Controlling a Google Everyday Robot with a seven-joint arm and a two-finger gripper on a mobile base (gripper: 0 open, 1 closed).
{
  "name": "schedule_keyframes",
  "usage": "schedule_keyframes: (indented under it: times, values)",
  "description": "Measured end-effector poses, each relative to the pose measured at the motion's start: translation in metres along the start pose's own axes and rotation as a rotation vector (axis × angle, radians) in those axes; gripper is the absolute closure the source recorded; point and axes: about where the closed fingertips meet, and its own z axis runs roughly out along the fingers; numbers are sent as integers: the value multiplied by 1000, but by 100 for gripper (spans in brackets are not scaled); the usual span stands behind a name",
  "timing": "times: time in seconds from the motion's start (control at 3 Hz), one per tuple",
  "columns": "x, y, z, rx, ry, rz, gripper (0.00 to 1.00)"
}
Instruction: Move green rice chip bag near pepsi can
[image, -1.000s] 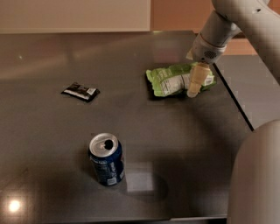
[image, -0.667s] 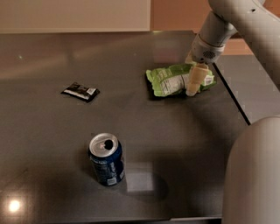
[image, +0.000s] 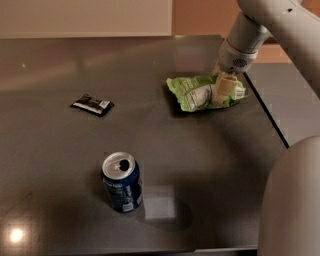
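The robot's pale arm (image: 262, 22) is coming in from the top right corner and is bending down toward the dark bench (image: 210, 165). Its grey wrist is pointing down and a little to the left. The end effector (image: 223, 89) is sitting right on the green rice chip bag (image: 192, 93), touching the bag's right half. The end effector is partly open and closing on the bag. The bag is lying flat near the far right side of the bench, with its white label showing. The pepsi can (image: 121, 182) is standing upright near the front of the bench, well apart from the bag, with its silver top facing up. A small black packet (image: 92, 104) is lying flat on the left side, away from both. A big rounded part of the robot (image: 292, 200) is filling the bottom right corner. Next to the picture from a second ago, very little is changing: the bag, the can and the packet are lying in the same spots, and the end effector is staying down on the bag in almost the same place.
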Motion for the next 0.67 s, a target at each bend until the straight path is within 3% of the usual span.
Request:
schedule_keyframes:
  times: [0.33,0.67]
  values:
    - [-5,15,-17,5,-22,-13,87]
    - [-15,40,-43,10,-53,-44,100]
